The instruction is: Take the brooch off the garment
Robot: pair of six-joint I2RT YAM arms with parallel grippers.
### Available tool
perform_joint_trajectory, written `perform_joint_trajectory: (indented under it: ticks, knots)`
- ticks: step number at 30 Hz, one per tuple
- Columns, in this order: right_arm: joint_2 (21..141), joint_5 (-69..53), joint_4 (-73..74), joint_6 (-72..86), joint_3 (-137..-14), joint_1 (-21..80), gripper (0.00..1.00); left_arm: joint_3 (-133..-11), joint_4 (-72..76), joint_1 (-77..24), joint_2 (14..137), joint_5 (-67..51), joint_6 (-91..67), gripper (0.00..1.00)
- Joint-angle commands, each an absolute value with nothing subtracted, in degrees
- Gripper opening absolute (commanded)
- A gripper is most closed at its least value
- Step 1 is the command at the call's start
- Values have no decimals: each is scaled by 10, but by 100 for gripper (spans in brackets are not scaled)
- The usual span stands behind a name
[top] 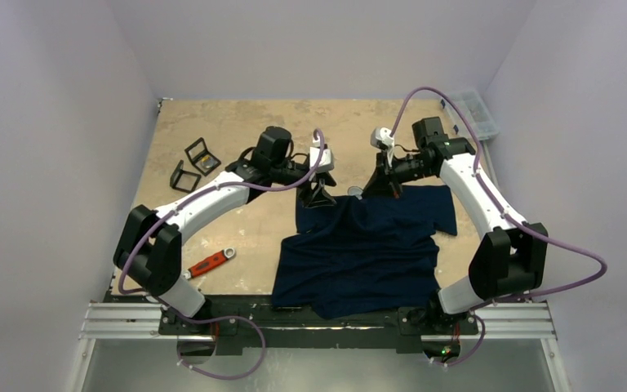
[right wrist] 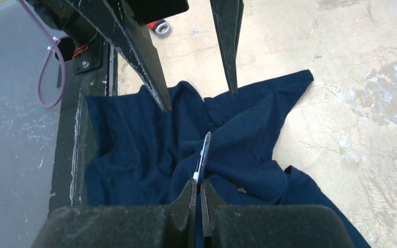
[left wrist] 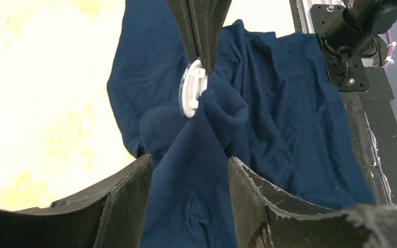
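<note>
Right gripper (right wrist: pixel 197 186) tight on brooch (left wrist: pixel 191 95), seemingly against bunched garment (top: pixel 359 253); left gripper (left wrist: pixel 189 160) wide apart.

Soft even light overall; table (left wrist: pixel 36 103) blown out yellow-white, left wrist view.

Pale lilac walls (top: pixel 49 122) on three sides; mottled tan tabletop (top: pixel 212 114); even light.

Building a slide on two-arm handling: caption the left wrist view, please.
Right gripper pinches the white brooch on the navy T-shirt; the open left gripper straddles the bunched fabric.
</note>
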State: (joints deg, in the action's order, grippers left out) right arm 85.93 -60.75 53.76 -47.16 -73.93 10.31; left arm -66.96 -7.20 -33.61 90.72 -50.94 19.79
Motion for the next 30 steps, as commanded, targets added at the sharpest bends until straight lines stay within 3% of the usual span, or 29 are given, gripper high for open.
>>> perform_joint_trajectory:
  ticks: [1,9,23,25,27,28,29,30]
  knots:
    - [856,-605,582,-524,-771,117,0,-700,-56,-364,899,-498,249,55]
    - [850,-585,581,-525,-767,137,0,-729,-47,-382,916,-497,200,38]
    - [862,-589,597,-536,-784,142,0,-753,-78,-405,937,-472,218,24]
    - [863,-590,600,-538,-786,142,0,-753,-78,-407,937,-472,218,16]
    - [865,-602,600,-537,-789,142,0,-753,-78,-408,936,-477,219,1]
    - [868,-619,594,-525,-790,139,0,-752,-72,-408,935,-479,213,0]
    - [869,-632,593,-514,-791,132,6,-752,-65,-407,934,-486,200,0]
    - [870,-644,595,-511,-789,122,19,-752,-62,-405,935,-495,188,0]
